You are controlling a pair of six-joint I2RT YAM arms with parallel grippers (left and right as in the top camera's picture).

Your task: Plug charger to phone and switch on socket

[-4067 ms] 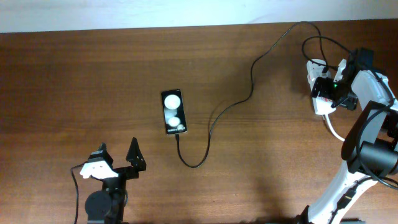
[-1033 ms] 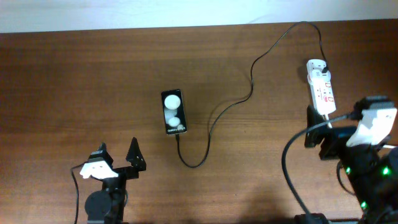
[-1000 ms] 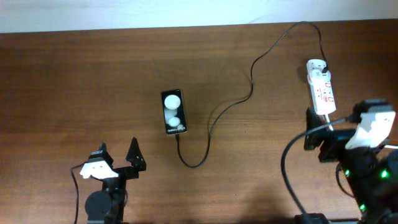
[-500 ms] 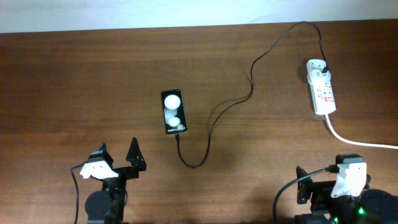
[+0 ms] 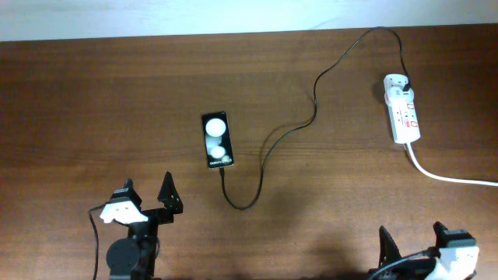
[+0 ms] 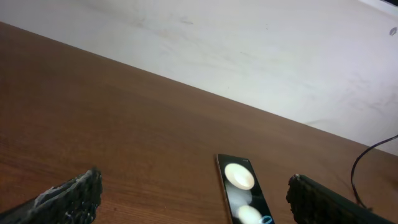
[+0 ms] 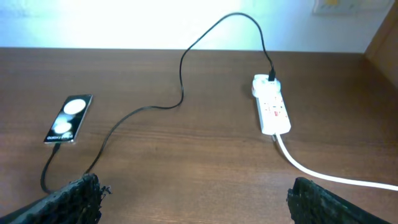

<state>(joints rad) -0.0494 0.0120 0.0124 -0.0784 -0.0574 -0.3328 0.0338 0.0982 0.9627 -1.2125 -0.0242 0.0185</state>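
Phone lies flat and face up on the bench, left of centre, long side running near to far. Two white round blobs show on the screen, with pale text at its near end.

The charger, a thin black cable, starts at the adapter on the far end of the socket. It arcs toward the far edge of the bench, snakes leftward and nearer, and loops round to meet the phone's near short edge. The tip touches that edge; whether it is fully seated cannot be told.

The socket lies at the far right, long side near to far, with small red marks on top. The switch position cannot be read. A thick white cord leaves its near end and runs off to the right.

The left claw sits at the near left edge, released and spread wide, holding nothing and touching nothing. The phone lies beyond it, apart.

The right claw sits at the near right edge, also released and spread wide, empty, and well apart from the socket and the white cord.
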